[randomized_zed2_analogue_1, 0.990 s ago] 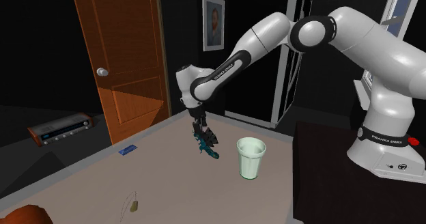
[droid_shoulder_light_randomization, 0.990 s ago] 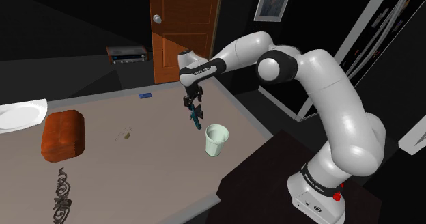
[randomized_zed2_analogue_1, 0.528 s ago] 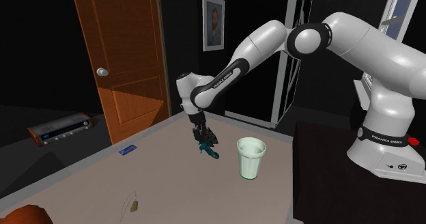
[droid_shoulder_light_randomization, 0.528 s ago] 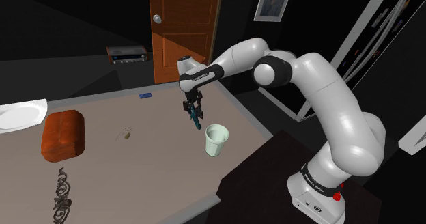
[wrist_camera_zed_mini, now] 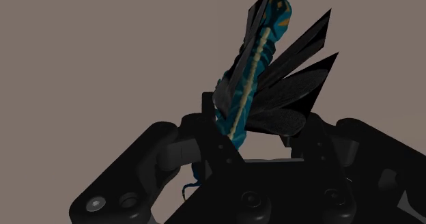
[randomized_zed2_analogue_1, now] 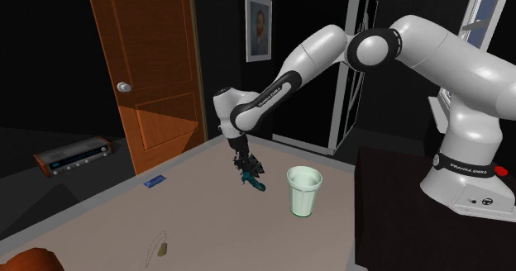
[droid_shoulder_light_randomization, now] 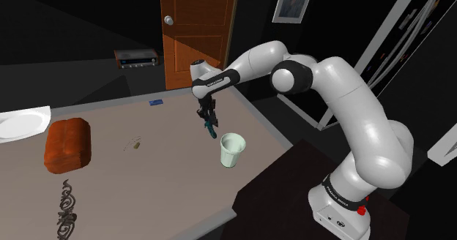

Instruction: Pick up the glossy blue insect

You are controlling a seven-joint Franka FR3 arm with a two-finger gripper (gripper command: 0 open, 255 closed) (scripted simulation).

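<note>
Nearest, at the shoulder view's lower right, the dark box stand (droid_shoulder_light_randomization: pixel 338 205) is cut off by the frame's edge. At the lower left a dark scrolled ornament (droid_shoulder_light_randomization: pixel 66 209) lies on the grey-brown table (droid_shoulder_light_randomization: pixel 168 180), too dim to name. Above it sits a reddish-brown loaf-shaped block (droid_shoulder_light_randomization: pixel 67 145), and a white dish (droid_shoulder_light_randomization: pixel 20 121) is cropped by the left edge. A small tan thing (droid_shoulder_light_randomization: pixel 135 145) at mid-table is too small to make out.

Right of centre stands a pale green cup (droid_shoulder_light_randomization: pixel 231 150). Just beside it, up and to the left, the all-black gripper (droid_shoulder_light_randomization: pixel 207 120) points down, open over a glossy blue-green insect with dark wings (droid_shoulder_light_randomization: pixel 211 132), which lies on the table below it. In the wrist view the fingers (wrist_camera_zed_mini: pixel 213 139) stand apart about one end of the body, while the ribbed body and wings lie on bare table.

Beyond, a small blue card (droid_shoulder_light_randomization: pixel 154 102) lies near the table's far edge. Farthest are an orange-brown panelled door (droid_shoulder_light_randomization: pixel 198 34), a wood-cased radio (droid_shoulder_light_randomization: pixel 136 57) to its left, and a framed portrait (droid_shoulder_light_randomization: pixel 294 1) cut by the top edge.
</note>
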